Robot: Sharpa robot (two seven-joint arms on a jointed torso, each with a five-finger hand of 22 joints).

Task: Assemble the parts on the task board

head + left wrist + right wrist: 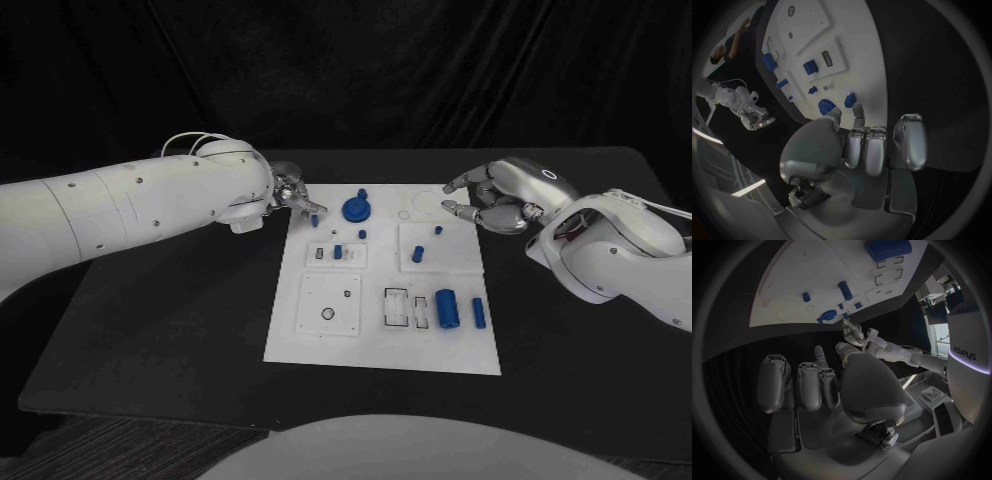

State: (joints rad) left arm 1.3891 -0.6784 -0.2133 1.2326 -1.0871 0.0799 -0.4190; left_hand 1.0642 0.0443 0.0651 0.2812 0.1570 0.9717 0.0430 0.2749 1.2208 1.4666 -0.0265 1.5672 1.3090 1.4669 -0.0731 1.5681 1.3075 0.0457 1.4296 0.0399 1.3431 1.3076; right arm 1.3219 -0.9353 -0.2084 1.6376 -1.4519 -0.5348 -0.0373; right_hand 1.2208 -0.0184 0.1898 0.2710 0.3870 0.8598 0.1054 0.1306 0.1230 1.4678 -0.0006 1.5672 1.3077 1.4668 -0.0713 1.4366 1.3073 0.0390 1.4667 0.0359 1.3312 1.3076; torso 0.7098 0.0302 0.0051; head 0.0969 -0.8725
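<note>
Both hands poised at the task board's far corners, nothing held.
Tabletop (159,330) carries task board (378,345); left hand (296,197) and right hand (483,200) are empty, fingers loosely curled, likely staged for picking; most blue parts (447,305) lie or stand on the board's surface.

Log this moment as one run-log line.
left hand: open, at task board far-left corner | right hand: open, at far-right corner | blue parts: on board
</note>
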